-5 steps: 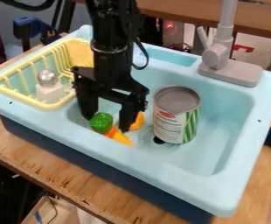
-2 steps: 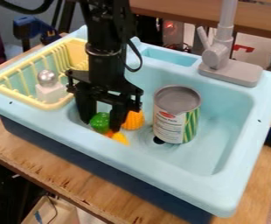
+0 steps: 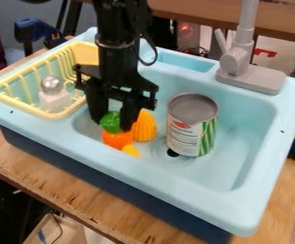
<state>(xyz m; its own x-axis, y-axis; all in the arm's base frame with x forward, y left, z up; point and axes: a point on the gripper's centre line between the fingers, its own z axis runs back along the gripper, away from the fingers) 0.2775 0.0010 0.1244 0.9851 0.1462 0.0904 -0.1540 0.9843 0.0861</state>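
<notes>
The black gripper hangs over the left part of the light blue sink, its fingers closed around a green toy piece. Directly beneath the green piece is a round orange thing; whether the two touch or are joined, I cannot tell. A bumpy orange-yellow toy lies just right of the fingers, partly behind them. Low in front, a small yellow piece shows beside the orange one.
A large can stands upright in the sink near the drain. At the left, a yellow dish rack holds a white block with a silver ball top. The grey faucet rises from the back rim.
The fingers have drawn together on the green piece and then risen with it. More of the round orange thing shows below, and more of the bumpy toy has come into sight.
</notes>
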